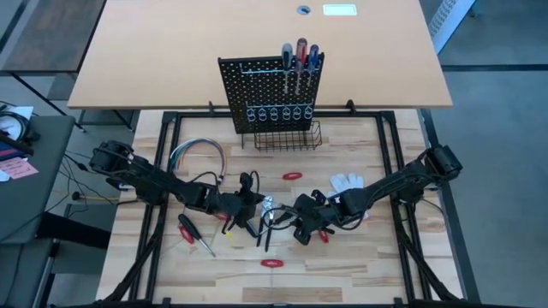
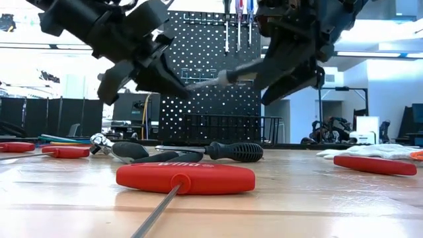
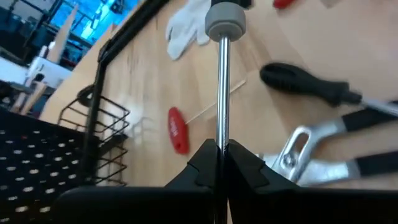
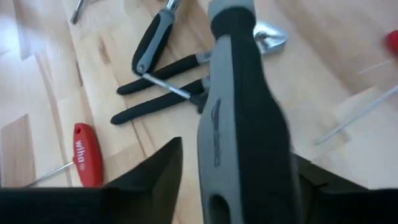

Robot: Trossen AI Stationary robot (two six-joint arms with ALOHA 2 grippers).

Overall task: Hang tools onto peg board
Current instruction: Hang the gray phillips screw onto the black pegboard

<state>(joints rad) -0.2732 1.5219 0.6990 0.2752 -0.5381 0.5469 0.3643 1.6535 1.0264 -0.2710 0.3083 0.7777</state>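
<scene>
Right now your grey-handled screwdriver (image 2: pixel 225 76) hangs above the worktop (image 1: pixel 360 257), held between both arms near its middle. Your left tool (image 3: pixel 219 158) is pinching the shaft; your right tool (image 4: pixel 242 180) sits around the handle, its fingers (image 4: pixel 158 174) on either side. Beneath lie black-handled tools (image 4: pixel 161 87) and a red T-handle driver (image 2: pixel 185 178). Further back, the peg board (image 1: pixel 270 94) stands upright with screwdrivers (image 1: pixel 300 60) hung on it.
</scene>
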